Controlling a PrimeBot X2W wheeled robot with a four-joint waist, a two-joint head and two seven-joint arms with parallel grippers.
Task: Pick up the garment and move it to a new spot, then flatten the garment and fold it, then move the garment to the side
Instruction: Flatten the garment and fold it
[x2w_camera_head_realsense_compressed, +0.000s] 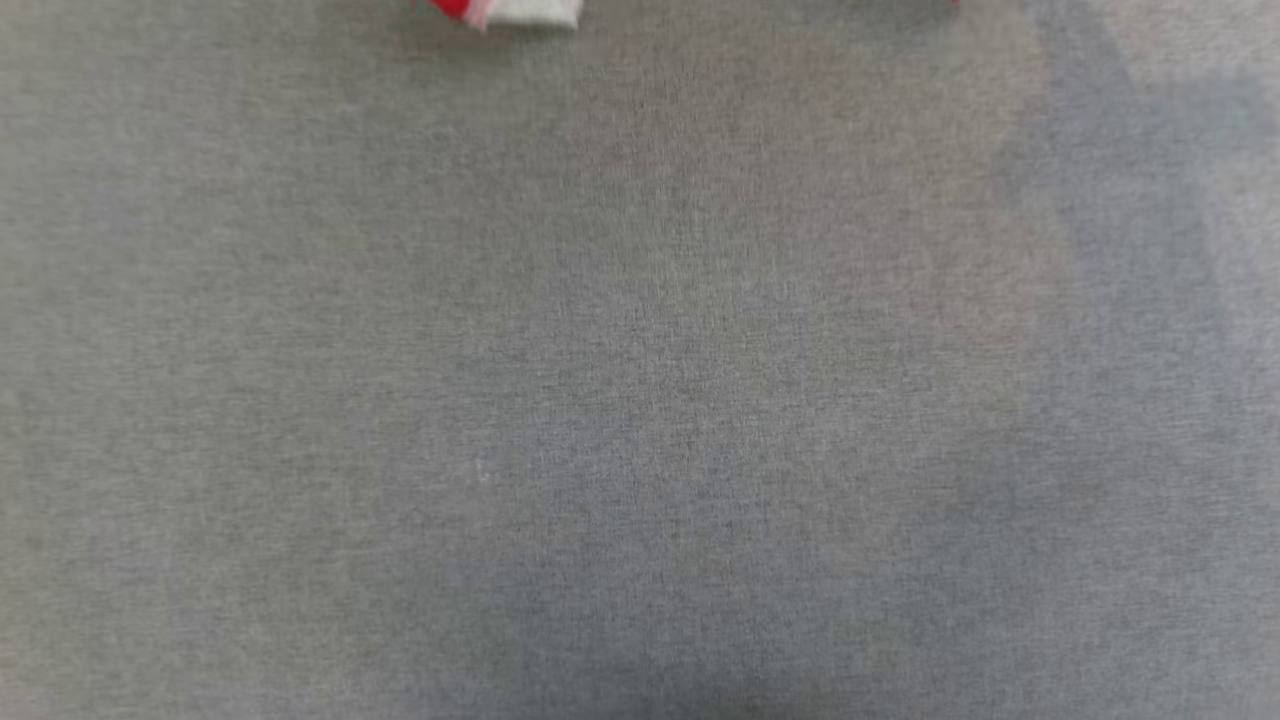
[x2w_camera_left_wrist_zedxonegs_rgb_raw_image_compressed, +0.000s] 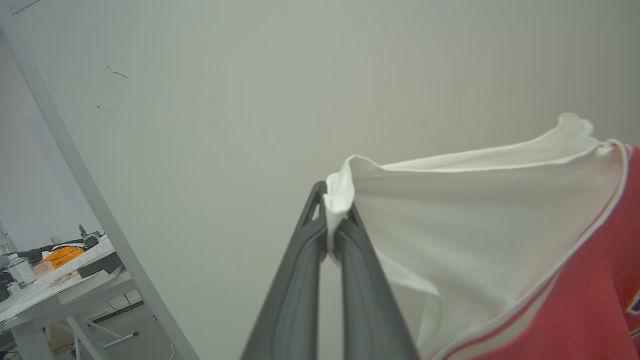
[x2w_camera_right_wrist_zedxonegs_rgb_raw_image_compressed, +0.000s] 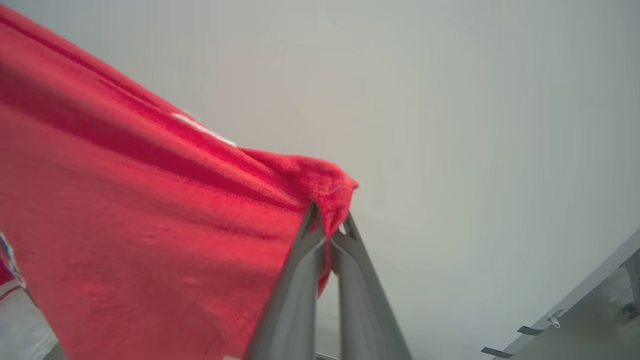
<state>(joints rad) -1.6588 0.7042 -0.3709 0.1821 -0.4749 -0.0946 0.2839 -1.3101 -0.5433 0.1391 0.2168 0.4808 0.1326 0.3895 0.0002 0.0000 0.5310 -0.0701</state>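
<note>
The garment (x2w_camera_left_wrist_zedxonegs_rgb_raw_image_compressed: 500, 235) is a red shirt with white sleeves, held up in the air between both arms. In the left wrist view my left gripper (x2w_camera_left_wrist_zedxonegs_rgb_raw_image_compressed: 334, 210) is shut on the edge of a white sleeve, with the red body stretching off to the right. My right gripper (x2w_camera_right_wrist_zedxonegs_rgb_raw_image_compressed: 330, 227) is shut on a bunched red corner of the garment (x2w_camera_right_wrist_zedxonegs_rgb_raw_image_compressed: 150, 225), which spreads taut to the left. Only a red and white tip of the garment (x2w_camera_head_realsense_compressed: 505, 10) shows in the head view, at the top edge above the grey table (x2w_camera_head_realsense_compressed: 640, 400).
A plain pale wall (x2w_camera_left_wrist_zedxonegs_rgb_raw_image_compressed: 250, 100) lies behind both grippers. A cluttered white side table (x2w_camera_left_wrist_zedxonegs_rgb_raw_image_compressed: 55, 285) stands at the lower left of the left wrist view, beside a grey post (x2w_camera_left_wrist_zedxonegs_rgb_raw_image_compressed: 85, 185). A metal frame (x2w_camera_right_wrist_zedxonegs_rgb_raw_image_compressed: 590, 320) crosses the right wrist view's lower right corner.
</note>
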